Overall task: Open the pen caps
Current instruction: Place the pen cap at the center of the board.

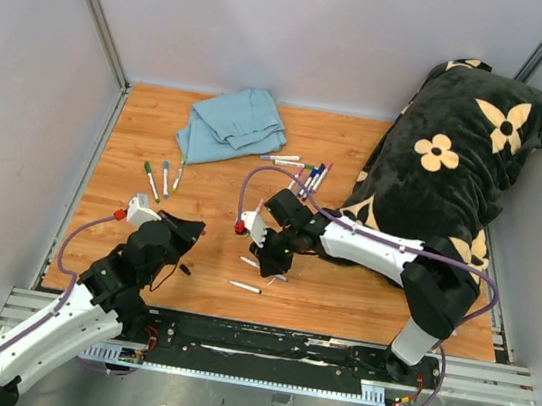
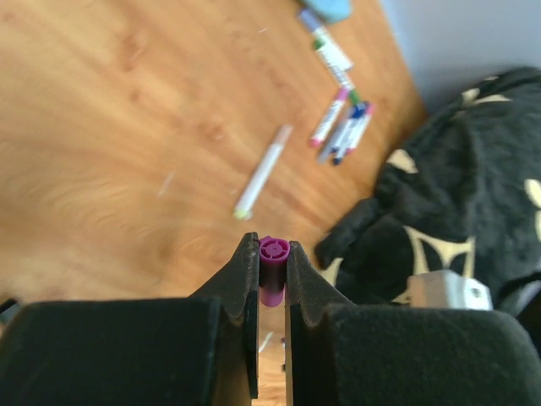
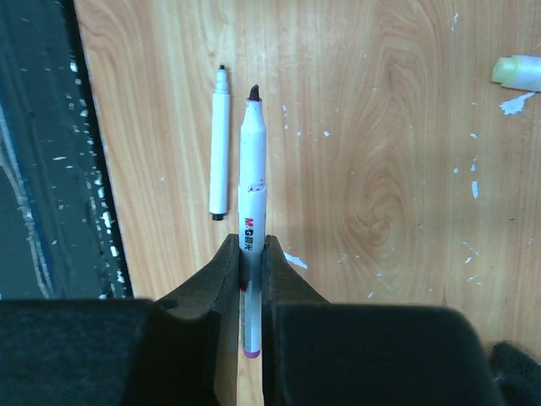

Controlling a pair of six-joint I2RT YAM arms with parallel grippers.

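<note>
Plainly, the purple pen cap (image 2: pixel 274 252) is off its marker. It sits at lower centre of the left wrist view, pinched between the very tips of the left gripper (image 2: pixel 272 257), which is closed tight on it. That hold is shallow. With so little of the cap inside the jaws, I judge a jolt or a slight easing could squirt it out, and a small round piece would likely roll across the table (image 1: pixel 210 205).

The right gripper (image 3: pixel 251 247) is clamped on the marker barrel (image 3: pixel 252 169), whose bare dark tip points to the top of the right wrist view. The grip falls low on the barrel, so the long free end could swing if it touches anything. A wet tip dragged over the wood would leave ink.

Just beside it, to its left in that view, lies a loose uncapped marker (image 3: pixel 220 144). Setting the held one down here could knock it away or land across it.

Further out, at upper centre of the top view, a bunch of markers (image 1: pixel 310 176) with their caps on lies touching or nearly so, near the black flowered pillow (image 1: pixel 446 177). Picking one out may drag its neighbours, or snag the fingers on the fabric. Three more markers (image 1: pixel 158 179) lie apart at centre left, below the blue cloth (image 1: pixel 231 125).
</note>
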